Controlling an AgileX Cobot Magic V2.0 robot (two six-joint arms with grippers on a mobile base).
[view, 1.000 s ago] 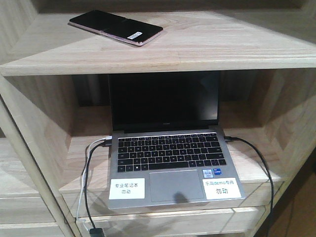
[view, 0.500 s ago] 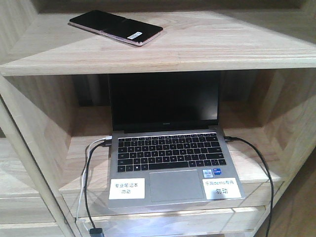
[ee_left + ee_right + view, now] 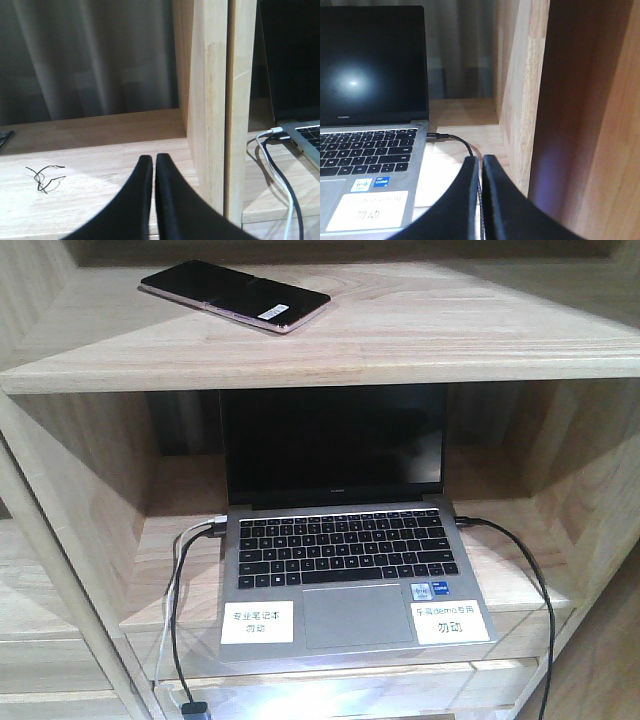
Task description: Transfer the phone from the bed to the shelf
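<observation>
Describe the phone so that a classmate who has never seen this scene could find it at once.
Start at the pale wooden shelf and look at its upper board, above the compartment holding the open laptop. The phone lies flat near that board's left end. It is slim, glossy black with a pinkish rim and a white barcode sticker; the laptop is grey with a keyboard.
</observation>
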